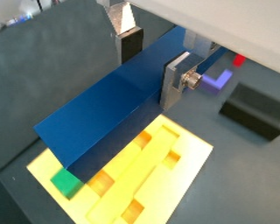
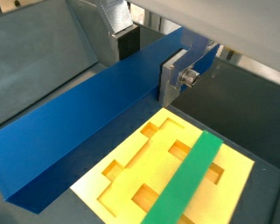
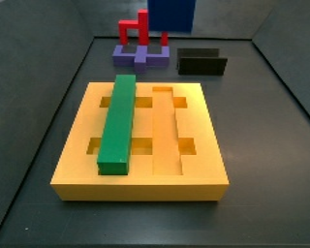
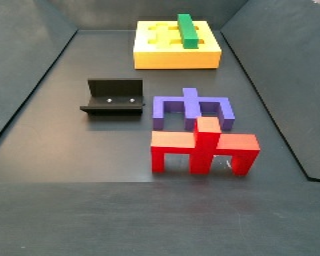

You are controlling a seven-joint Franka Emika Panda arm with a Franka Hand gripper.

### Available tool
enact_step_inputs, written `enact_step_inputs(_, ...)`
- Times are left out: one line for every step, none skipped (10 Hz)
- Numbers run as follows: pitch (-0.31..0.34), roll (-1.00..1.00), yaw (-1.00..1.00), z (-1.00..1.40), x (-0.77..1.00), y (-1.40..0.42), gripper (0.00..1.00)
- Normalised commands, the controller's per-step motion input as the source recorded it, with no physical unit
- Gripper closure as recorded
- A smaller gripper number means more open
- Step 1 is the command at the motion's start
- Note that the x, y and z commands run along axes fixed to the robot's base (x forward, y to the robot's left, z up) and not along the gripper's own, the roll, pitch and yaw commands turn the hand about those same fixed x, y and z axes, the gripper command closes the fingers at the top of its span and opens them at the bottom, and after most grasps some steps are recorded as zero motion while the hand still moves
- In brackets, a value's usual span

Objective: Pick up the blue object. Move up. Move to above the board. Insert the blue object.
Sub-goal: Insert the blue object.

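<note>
My gripper (image 1: 152, 66) is shut on the blue object (image 1: 108, 114), a long thick dark blue bar that is held level between the silver fingers in both wrist views (image 2: 95, 131). The bar hangs in the air over the yellow board (image 1: 192, 147), which lies below it in both wrist views (image 2: 149, 133). In a side view the blue object (image 3: 170, 14) shows at the top edge, high behind the board (image 3: 144, 180); the gripper itself is out of frame there. In a side view the board (image 4: 176, 60) shows, but neither the bar nor the gripper does.
A green bar (image 3: 119, 121) lies in one lengthwise groove of the board, as both side views (image 4: 187, 30) and both wrist views (image 2: 189, 179) show. A purple piece (image 3: 142, 55), a separate red piece (image 3: 135, 29) and the black fixture (image 3: 201, 62) stand beyond the board. Dark walls enclose the floor.
</note>
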Motion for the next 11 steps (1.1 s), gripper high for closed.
enact_step_inputs(0.0, -0.07, 0.04, -0.98, 0.02, -0.11, 1.0)
enact_step_inputs(-0.004, -0.07, 0.05, -0.98, 0.0, -0.11, 1.0)
enact_step_inputs(-0.024, -0.07, 0.06, -0.96, 0.0, -0.13, 1.0)
enact_step_inputs(-0.049, -0.09, 0.0, -0.9, 0.0, -0.18, 1.0)
enact_step_inputs(-0.036, -0.03, 0.0, -1.0, 0.01, -0.17, 1.0)
enact_step_inputs(-0.046, 0.0, 0.04, -0.94, 0.0, -0.16, 1.0)
enact_step_inputs(0.0, 0.0, 0.08, -0.88, 0.1, -0.11, 1.0)
enact_step_inputs(0.0, 0.0, 0.15, -0.78, 0.1, -0.08, 1.0)
enact_step_inputs(0.0, 0.03, 0.18, -0.74, 0.16, -0.1, 1.0)
enact_step_inputs(0.004, 0.14, 0.19, -0.67, 0.23, -0.15, 1.0)
enact_step_inputs(0.011, 0.22, 0.21, -0.63, 0.19, -0.17, 1.0)
